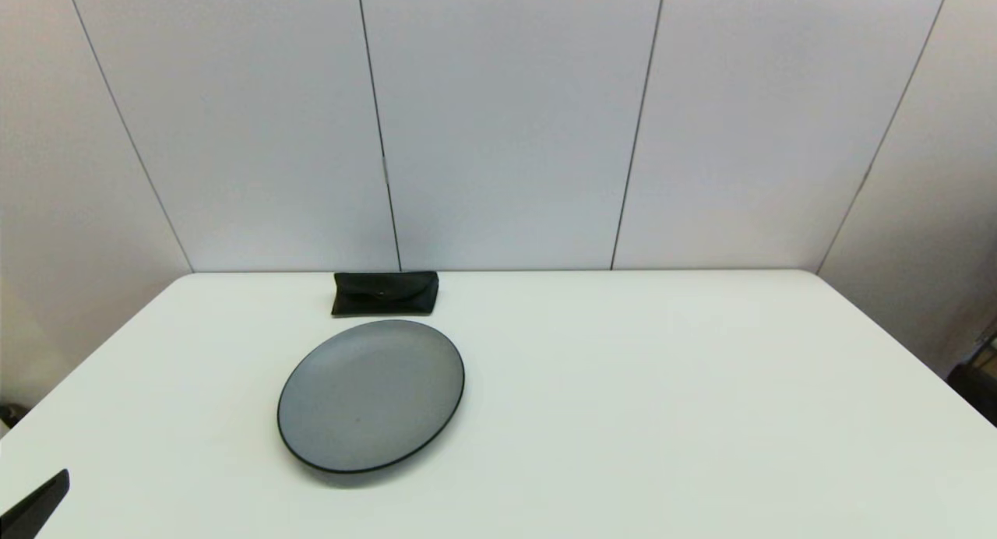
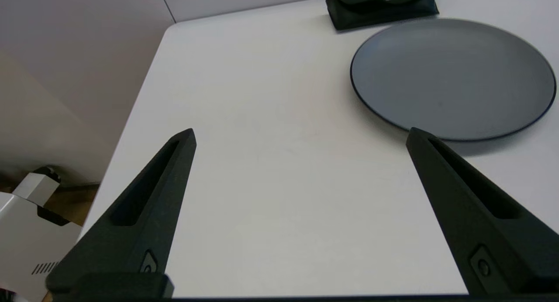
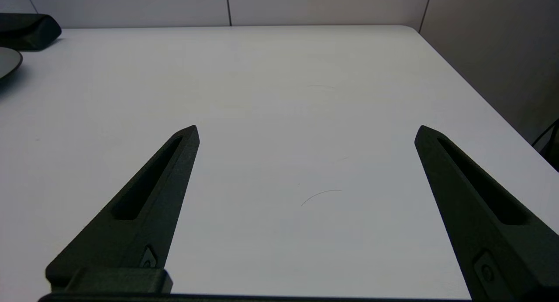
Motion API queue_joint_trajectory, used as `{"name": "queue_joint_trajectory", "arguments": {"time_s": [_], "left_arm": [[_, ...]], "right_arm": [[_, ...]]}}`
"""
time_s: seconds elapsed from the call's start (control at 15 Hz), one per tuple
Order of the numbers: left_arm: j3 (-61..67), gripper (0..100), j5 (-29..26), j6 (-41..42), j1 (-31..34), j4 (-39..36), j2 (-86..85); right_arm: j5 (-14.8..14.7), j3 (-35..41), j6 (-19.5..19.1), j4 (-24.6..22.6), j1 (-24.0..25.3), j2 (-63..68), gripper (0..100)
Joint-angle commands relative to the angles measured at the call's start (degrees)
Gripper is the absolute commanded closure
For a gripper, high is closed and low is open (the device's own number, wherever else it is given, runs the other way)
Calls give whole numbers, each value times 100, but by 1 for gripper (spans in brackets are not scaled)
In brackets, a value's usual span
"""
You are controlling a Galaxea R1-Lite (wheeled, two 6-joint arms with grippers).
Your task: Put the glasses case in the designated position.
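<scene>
The glasses case (image 1: 385,293) is a small black pouch with a curved flap, lying at the table's far edge against the wall, just behind the plate. It also shows in the left wrist view (image 2: 381,5) and partly in the right wrist view (image 3: 27,30). My left gripper (image 2: 300,134) is open over bare tabletop near the front left corner, far from the case; one fingertip (image 1: 39,502) shows in the head view. My right gripper (image 3: 307,129) is open above the bare right half of the table, holding nothing. The designated position carries no visible mark.
A round grey plate with a black rim (image 1: 311,426) lies left of centre, directly in front of the case, also seen in the left wrist view (image 2: 375,92). White wall panels stand behind the table. The table's left edge (image 2: 131,110) is close to my left gripper.
</scene>
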Motion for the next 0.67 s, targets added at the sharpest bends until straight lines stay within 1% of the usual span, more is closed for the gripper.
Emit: {"name": "queue_joint_trajectory", "arguments": {"time_s": [0.07,0.2,0.6,0.67], "left_arm": [[796,0,4,13,-27,-32,-1166],[1095,0,4,22,17,-111,-1412],[1894,0,4,31,17,-673,-2063],[1973,0,4,31,9,-665,-2221]], "right_arm": [[1,2,0,4,-2,9,0],[1,-6,0,4,7,9,0],[1,2,0,4,7,9,0],[1,2,0,4,-2,9,0]]}}
